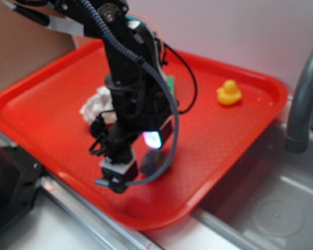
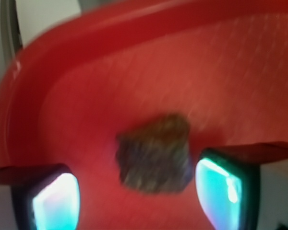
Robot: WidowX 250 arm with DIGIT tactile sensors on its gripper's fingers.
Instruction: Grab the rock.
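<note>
From my seat the red tray [image 1: 47,112] is the landmark I go by. At its left-centre, behind the arm, I see the crumpled white paper ball [image 1: 96,104], partly hidden. Moving right, the black arm [image 1: 130,67] reaches down over the tray's near middle, and the gripper [image 1: 146,156] hangs low toward the near rim. The rock [image 1: 153,162] lies on the tray floor there, just beside the glowing pad, short of the tray's front edge.

Through the wrist camera I get the closer read. The left fingertip pad [image 2: 55,201] shows at the lower left, glowing cyan; the rock [image 2: 154,155], dark and lumpy, lies between it and the right one, and the right pad [image 2: 220,190] stands just off the rock's right side. The claw is spread wide with red tray showing on both flanks of the stone, so it has hold of nothing. The picture is blurred, so I cannot judge fine contact.

Farther right, the yellow toy duck [image 1: 229,93] sits near the tray's far right corner, well apart from the rock. Beyond the tray's right rim I see a grey faucet [image 1: 302,99] and a metal sink [image 1: 271,208].
</note>
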